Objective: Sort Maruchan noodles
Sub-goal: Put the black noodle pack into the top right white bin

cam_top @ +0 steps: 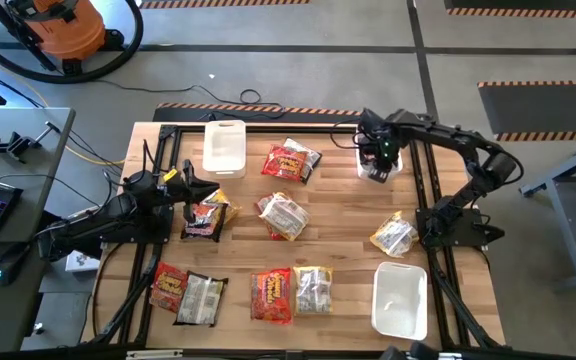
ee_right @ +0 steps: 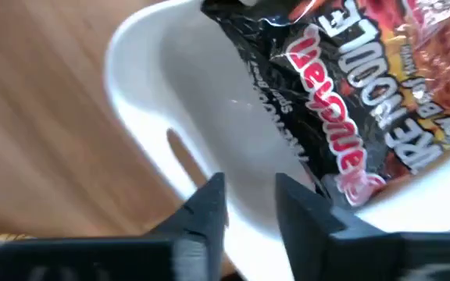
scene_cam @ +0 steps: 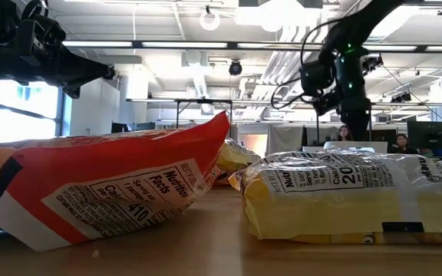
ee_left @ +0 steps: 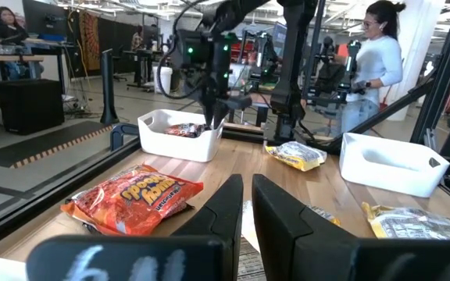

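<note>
Several Maruchan noodle packets lie flat on the wooden table: a red one [cam_top: 290, 160], a yellow-white one [cam_top: 283, 215], a dark one [cam_top: 206, 218] and others along the near edge. My right gripper [ee_right: 250, 207] points down over the white bin [cam_top: 378, 168] at the far right. It is open a little, with nothing between its fingers. A dark packet [ee_right: 342, 101] lies inside that bin. My left gripper [ee_left: 247, 211] waits level and shut at the table's left side.
A second white bin [cam_top: 224, 148] stands at the far side left of centre, and a third [cam_top: 400, 298] at the near right. A yellow packet [cam_top: 393, 236] lies between the right-hand bins. A person [ee_left: 377, 62] stands in the room beyond the table.
</note>
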Robot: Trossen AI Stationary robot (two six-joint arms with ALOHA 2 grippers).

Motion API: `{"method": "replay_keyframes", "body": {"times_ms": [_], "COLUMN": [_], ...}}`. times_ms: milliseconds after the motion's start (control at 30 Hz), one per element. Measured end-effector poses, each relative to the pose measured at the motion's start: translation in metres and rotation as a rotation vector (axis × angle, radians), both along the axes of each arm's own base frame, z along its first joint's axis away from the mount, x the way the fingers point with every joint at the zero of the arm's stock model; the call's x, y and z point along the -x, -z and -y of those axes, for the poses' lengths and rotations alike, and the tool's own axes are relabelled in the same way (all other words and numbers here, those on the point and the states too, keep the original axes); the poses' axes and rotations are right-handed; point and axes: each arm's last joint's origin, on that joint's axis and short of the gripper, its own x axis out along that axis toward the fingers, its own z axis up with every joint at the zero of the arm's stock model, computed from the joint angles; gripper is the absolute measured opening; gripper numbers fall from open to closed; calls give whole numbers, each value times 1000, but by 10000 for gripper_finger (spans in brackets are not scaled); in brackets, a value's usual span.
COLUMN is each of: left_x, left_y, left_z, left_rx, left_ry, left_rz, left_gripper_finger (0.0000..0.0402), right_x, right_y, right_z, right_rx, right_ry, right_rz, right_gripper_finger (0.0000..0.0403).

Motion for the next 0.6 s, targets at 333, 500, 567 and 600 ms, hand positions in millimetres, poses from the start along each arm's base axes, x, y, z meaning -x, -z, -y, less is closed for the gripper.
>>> {"method": "replay_keyframes", "body": {"times_ms": [333,500,567,600], "left_x": [0,0,0,0], "left_y": [0,0,0,0], "left_z": [0,0,0,0], "left_rx": [0,1,0,1], "left_ry": [0,0,0,0], "left_rz": [0,0,0,0], "left_gripper_finger": [23,23,23,23], "right_x": [2,4,4,4], "right_y": [-3,-3,-2,-2], "right_z": [12,12,12,12], "right_rx": [-12,-58,-58,-58], "right_ry": [70,86,86,87], "right_rz": [112,138,138,139], "right_gripper_finger": [27,8,2,2]}}
